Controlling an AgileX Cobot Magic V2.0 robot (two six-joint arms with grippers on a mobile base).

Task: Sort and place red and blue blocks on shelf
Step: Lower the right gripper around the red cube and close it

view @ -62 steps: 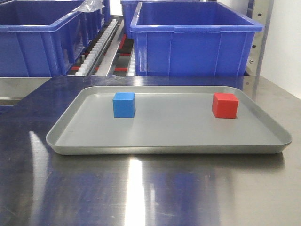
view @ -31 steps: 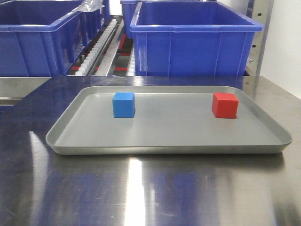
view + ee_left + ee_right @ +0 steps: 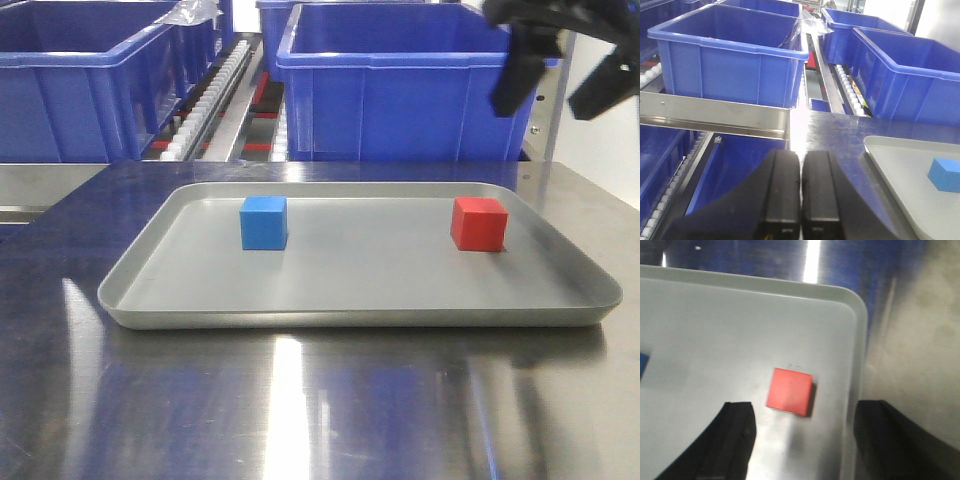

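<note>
Two small cubes rest on the grey tray (image 3: 150, 270), well apart from each other: the blue block (image 3: 263, 222) and the red block (image 3: 478, 223). The right gripper (image 3: 560, 82) hangs above the red block and a little beyond it, its jaws spread wide and holding nothing. In its own wrist view the red block (image 3: 790, 391) lies just ahead of the gap between the two dark fingers (image 3: 737, 437), touching neither. The tray's rounded corner (image 3: 857, 320) is farther ahead, and past it is the shiny steel tabletop (image 3: 910, 340). The left gripper (image 3: 800, 200) is low beside the tray, its fingers nearly closed with nothing between them. From it the blue block (image 3: 945, 175) lies off to the right (only partly inside that view). Straight ahead of the left gripper runs a brushed-steel rail of the shelf (image 3: 715, 115). Large blue bins (image 3: 730, 60) stand beyond the rail, with white roller tracks (image 3: 850, 95) running between them.
</note>
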